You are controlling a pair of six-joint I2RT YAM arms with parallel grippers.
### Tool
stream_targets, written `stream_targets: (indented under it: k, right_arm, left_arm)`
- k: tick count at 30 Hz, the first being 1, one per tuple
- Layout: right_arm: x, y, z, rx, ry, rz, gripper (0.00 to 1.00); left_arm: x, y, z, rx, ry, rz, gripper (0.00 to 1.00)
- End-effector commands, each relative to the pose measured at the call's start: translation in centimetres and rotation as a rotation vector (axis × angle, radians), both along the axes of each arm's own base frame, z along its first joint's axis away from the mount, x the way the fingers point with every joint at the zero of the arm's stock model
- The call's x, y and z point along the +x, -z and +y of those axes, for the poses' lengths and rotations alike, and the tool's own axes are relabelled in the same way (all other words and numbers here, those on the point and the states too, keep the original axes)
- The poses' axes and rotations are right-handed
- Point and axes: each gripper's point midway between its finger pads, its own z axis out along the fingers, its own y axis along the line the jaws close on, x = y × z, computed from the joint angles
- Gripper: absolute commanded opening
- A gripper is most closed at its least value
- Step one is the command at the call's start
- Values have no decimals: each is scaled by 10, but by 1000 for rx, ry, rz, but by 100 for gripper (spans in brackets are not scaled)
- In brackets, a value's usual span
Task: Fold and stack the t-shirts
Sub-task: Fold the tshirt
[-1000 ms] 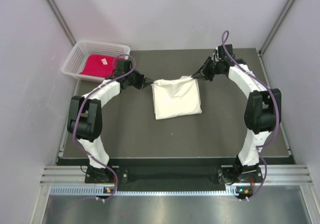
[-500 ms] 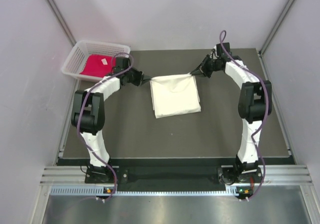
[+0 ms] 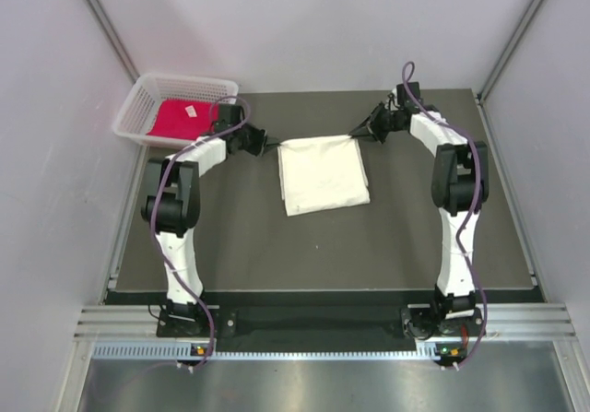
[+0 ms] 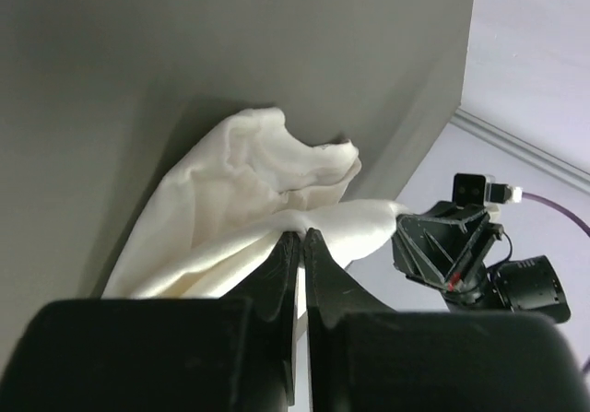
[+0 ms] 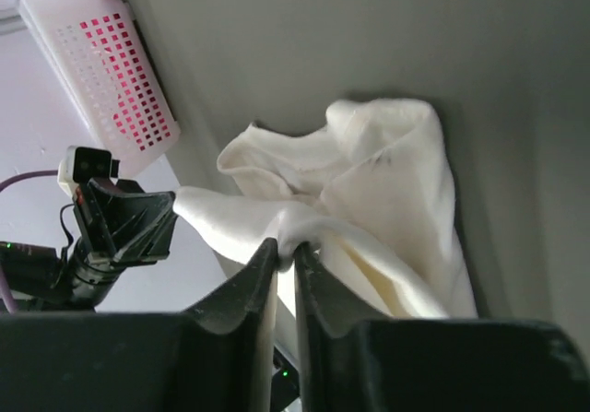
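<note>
The cream-white t-shirt [image 3: 323, 174] is soft matt cloth, creased where it bunches. The red-magenta t-shirt [image 3: 175, 119] is matt cloth too. The mesh basket [image 3: 132, 108] is white plastic. The table [image 3: 277, 246] is dark grey and matt. The left gripper [image 4: 301, 237] and right gripper [image 5: 286, 246] look like smooth black plastic. The rail [image 3: 323, 322] along the table's near edge is brushed metal.

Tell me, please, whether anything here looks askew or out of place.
Nothing is spilled or damaged. The folded cream-white t-shirt lies slightly skewed to the table edges, its far corners pinched by the left gripper and right gripper. The red t-shirt sits in the white basket, not yet stacked.
</note>
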Motion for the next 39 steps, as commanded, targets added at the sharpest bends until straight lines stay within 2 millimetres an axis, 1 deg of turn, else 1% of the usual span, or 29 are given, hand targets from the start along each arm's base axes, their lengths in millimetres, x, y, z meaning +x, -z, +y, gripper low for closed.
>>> stream_targets:
  k: [1,2,3,5,6,7,8,9,10,11,12,13,14,15,16,17,18,20,21,22,24,26,31,32,33,34,37,38,39]
  right_arm:
    - [43,-15,-13,61,42,-113,15]
    - [50,-1,-14,70,45,-101,21]
    - [63,-15,-15,84,40,-148,25]
    - [74,-6,-25,82,36,-143,34]
    - [76,-11,-31,73,39,-141,37]
    - [82,-32,-37,59,44,-197,41]
    - [82,-37,-42,30,40,-228,50]
    - [79,-43,-45,21,38,-239,52]
    - [74,-41,-50,12,35,-231,53]
    - [68,-52,-51,-7,15,-264,54]
    - [58,-44,-53,-22,4,-232,55]
    - [51,-58,-54,-41,-5,-257,55]
    - [45,-59,-56,-74,-24,-275,55]
    - [34,-49,-57,-89,-35,-256,55]
    - [28,-50,-54,-102,-48,-264,55]
    - [21,-65,-54,-114,-62,-305,54]
    - [13,-59,-49,-108,-78,-301,53]
    - [5,-74,-35,-84,-109,-361,50]
    - [-3,-66,-30,-67,-123,-349,49]
    - [-7,-69,-19,-48,-142,-366,48]
    - [-12,-63,-4,-5,-163,-375,39]
    - [-18,-59,16,40,-190,-378,32]
    - [-11,-41,58,176,-225,-437,19]
    - [-8,-23,63,201,-214,-393,18]
    - [1,-26,67,214,-214,-433,18]
    - [5,-4,71,219,-213,-402,18]
    - [27,5,72,231,-187,-406,18]
    - [32,26,72,228,-173,-372,18]
    - [41,22,71,230,-168,-388,18]
  left_arm:
    - [24,4,15,32,-35,-27,6]
    - [25,5,14,42,-21,-25,8]
    - [30,-2,14,61,-12,-43,9]
    - [31,-12,14,126,20,-81,17]
    - [29,-19,8,146,37,-104,19]
    - [28,-33,9,188,44,-151,22]
    - [26,-41,7,200,54,-175,23]
    - [20,-42,3,212,70,-181,24]
    - [16,-52,3,220,73,-205,24]
    - [8,-47,3,225,78,-195,24]
    - [4,-59,4,223,77,-219,24]
    - [-1,-60,7,235,79,-216,24]
    - [-6,-57,10,250,73,-205,25]
    - [-12,-70,11,254,74,-228,25]
    - [-16,-75,12,260,83,-244,25]
    - [-22,-76,11,268,91,-249,25]
    - [-27,-89,9,270,99,-279,24]
    - [-38,-95,1,287,140,-304,22]
    - [-44,-105,-4,286,154,-332,21]
    - [-48,-109,-8,298,171,-361,19]
    - [-62,-117,-20,305,204,-401,18]
    - [-73,-113,-31,331,237,-417,17]
    - [-87,-113,-45,351,296,-443,16]
    - [-90,-117,-50,358,313,-457,15]
    - [-91,-120,-52,370,323,-469,15]
    - [-94,-119,-55,396,353,-482,15]
    - [-100,-124,-70,439,431,-523,15]
    - [-103,-129,-79,441,456,-542,14]
    - [-104,-127,-83,448,474,-548,14]
